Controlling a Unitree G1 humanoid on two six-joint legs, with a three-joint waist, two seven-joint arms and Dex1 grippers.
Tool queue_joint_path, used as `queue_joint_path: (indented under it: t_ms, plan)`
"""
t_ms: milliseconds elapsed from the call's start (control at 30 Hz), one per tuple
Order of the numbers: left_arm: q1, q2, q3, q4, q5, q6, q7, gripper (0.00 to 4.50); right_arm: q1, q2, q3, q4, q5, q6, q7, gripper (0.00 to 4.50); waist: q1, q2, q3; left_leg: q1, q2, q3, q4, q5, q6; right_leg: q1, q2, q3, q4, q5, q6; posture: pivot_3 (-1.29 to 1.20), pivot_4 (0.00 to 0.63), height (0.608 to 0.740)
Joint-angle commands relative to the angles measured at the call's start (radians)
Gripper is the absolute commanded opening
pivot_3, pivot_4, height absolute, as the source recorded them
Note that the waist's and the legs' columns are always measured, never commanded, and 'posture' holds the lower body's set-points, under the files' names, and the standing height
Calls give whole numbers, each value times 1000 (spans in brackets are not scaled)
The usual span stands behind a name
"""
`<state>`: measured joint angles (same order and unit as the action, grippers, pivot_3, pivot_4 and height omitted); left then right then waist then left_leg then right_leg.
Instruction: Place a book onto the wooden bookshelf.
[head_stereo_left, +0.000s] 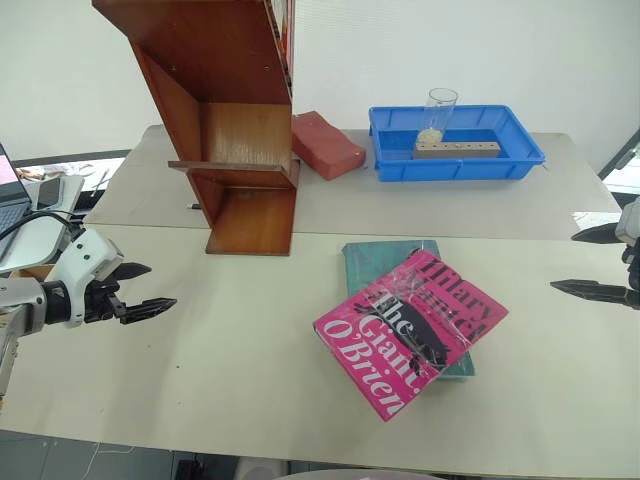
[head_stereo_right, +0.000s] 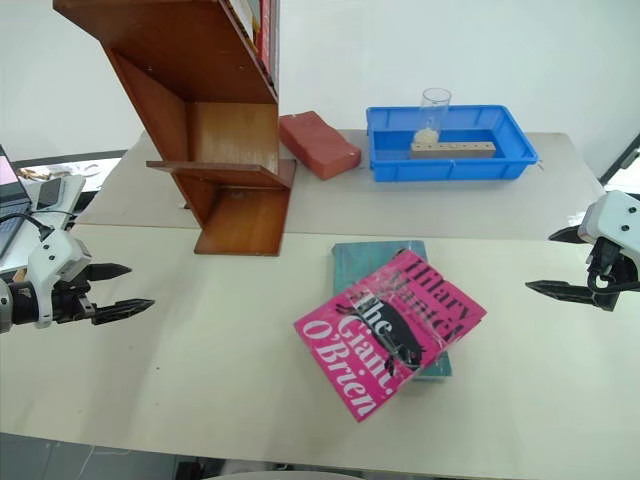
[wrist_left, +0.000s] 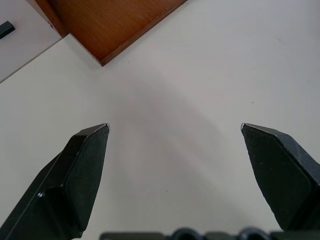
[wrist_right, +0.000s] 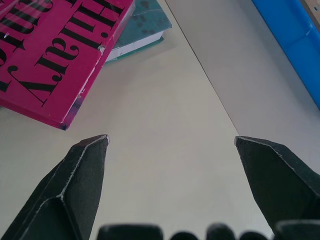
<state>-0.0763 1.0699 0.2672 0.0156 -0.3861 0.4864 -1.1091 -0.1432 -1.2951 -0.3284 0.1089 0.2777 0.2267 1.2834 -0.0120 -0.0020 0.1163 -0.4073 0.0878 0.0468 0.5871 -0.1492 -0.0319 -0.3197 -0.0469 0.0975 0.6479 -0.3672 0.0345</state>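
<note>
Book (head_stereo_left: 412, 330) pink, glossy wrap, atop teal book (head_stereo_left: 375, 258); both grippers (head_stereo_left: 140, 290) (head_stereo_right: 553, 262) wide open, empty

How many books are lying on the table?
2. The pink book lies tilted on top of the teal-green book, in front of the wooden bookshelf. More books stand up on the bookshelf, cut off at the edge.

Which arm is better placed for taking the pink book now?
Probably the right. The right gripper hangs open nearer the pink book, and its wrist view shows it; the open left gripper faces bare table.
</note>
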Motion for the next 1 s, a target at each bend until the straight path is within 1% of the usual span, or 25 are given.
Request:
queue_joint_path:
  t_ms: [33,133,433,567,667,767,800,833,867,900,967,1000]
  plan:
    - [-9,13,38,-5,-16,-2,-18,4500,-17,2,-27,-5,-5,-17,-21,4471,0,0,0,0,0,0,0,0,0,0,0,0,0,0,0,0,150,673]
    - [-41,14,27,22,-15,-3,-22,4500,-27,14,-26,0,-20,-30,-53,4471,0,0,0,0,0,0,0,0,0,0,0,0,0,0,0,0,150,673]
    - [-79,5,17,51,-5,-19,-31,4500,-21,32,-36,-8,-21,-39,-74,4471,0,0,0,0,0,0,0,0,0,0,0,0,0,0,0,0,150,673]
    - [-117,1,-11,72,2,-11,-37,4500,-2,55,-57,-55,8,-15,-72,4471,0,0,0,0,0,0,1,0,0,0,0,0,0,0,0,0,150,673]
    - [-182,-35,-47,67,-30,37,-40,4500,44,69,-76,-119,15,30,-70,4471,7,1,0,0,0,0,2,0,0,1,1,0,1,0,0,0,150,673]
    - [-270,-116,-90,23,-120,171,-47,4500,151,75,-169,-224,26,86,-46,3685,21,1,0,-1,-1,0,3,0,0,1,1,0,1,0,1,0,150,673]
    - [-293,-138,-100,15,-142,210,-49,4500,186,78,-204,-259,29,107,-41,3308,24,1,0,-2,-1,-1,3,0,1,1,1,0,1,1,2,0,150,673]
    - [-328,-180,-128,7,-182,274,-52,4500,250,90,-256,-313,18,127,-24,2839,23,0,-1,-2,-1,-1,3,0,1,1,1,0,1,1,2,0,150,673]
    - [-359,-218,-155,2,-214,328,-54,4500,306,105,-296,-361,6,141,-11,2635,28,0,-1,-3,-1,-1,4,0,1,1,1,0,1,1,3,0,150,673]
    - [-380,-243,-172,0,-235,368,-55,4500,349,114,-327,-398,-1,154,-3,2287,29,-2,-2,-3,-1,-2,4,1,1,2,1,-1,0,1,3,0,150,673]
    - [-415,-285,-205,10,-259,428,-60,4500,422,138,-360,-465,-16,167,4,1533,27,-2,-2,-4,-2,-3,5,1,1,3,2,-1,0,0,5,0,150,673]
    - [-433,-309,-222,26,-268,450,-65,4500,454,151,-366,-494,-27,165,2,1260,24,-3,-2,-5,-2,-4,5,1,1,3,2,-1,0,0,5,0,150,673]
